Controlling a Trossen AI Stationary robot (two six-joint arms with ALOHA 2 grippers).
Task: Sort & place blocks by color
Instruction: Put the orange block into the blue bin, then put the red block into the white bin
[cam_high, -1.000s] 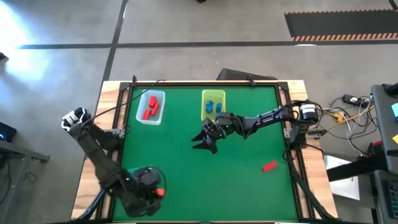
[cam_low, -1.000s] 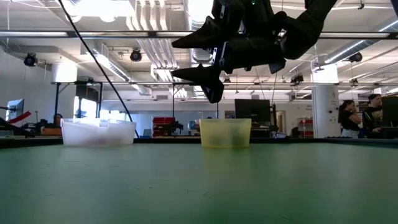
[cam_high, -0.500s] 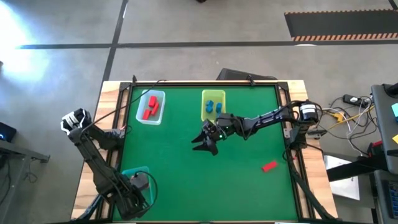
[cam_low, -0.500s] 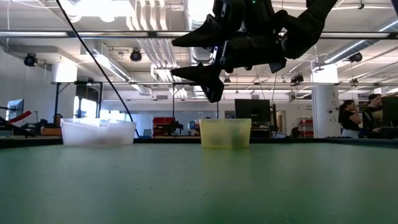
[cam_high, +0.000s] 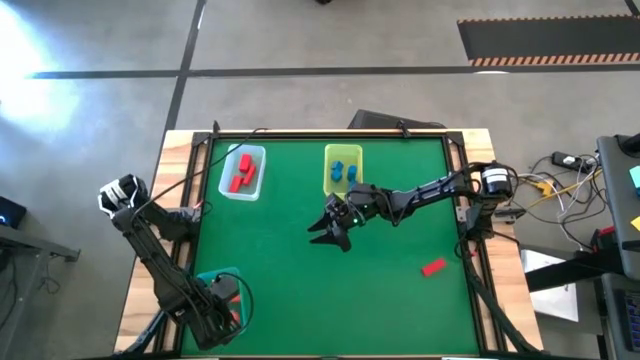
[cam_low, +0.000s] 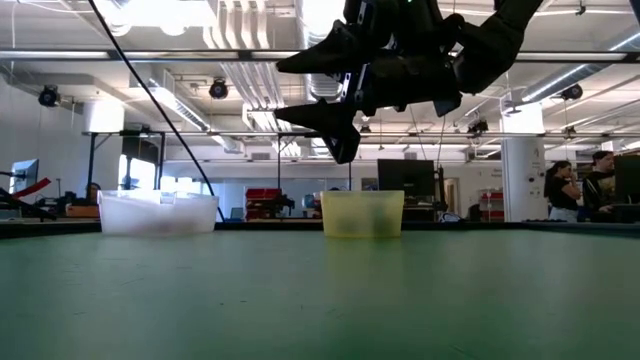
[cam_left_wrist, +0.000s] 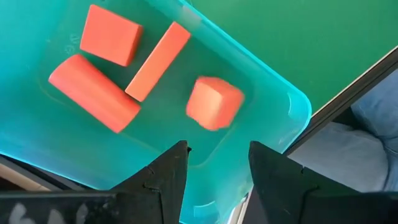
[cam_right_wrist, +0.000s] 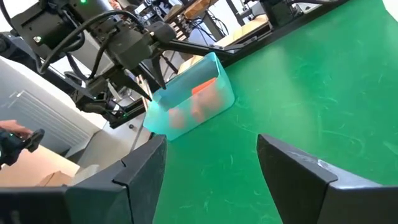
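Four orange-red blocks are seen lying in the teal tray at the table's near-left corner: a cube, a long bar, a chunky slab and a rounded piece, none of them gripped. Directly above that tray the left gripper is held, its fingers parted with nothing between them. In the high view the same tray is largely covered by the left arm, with the left gripper over its near end.

Further back, red blocks are gathered in the pale blue tray near the far-left corner, and blue blocks are gathered in the yellow-green tray beside it at the far edge. One red block is left alone on the green table, on the right side, well apart from every tray.

The right gripper is held in the air over the middle of the table, just in front of the yellow-green tray, jaws spread wide and empty. From the low view it is shown hanging high above the mat, clear of the yellow-green tray and the pale tray behind
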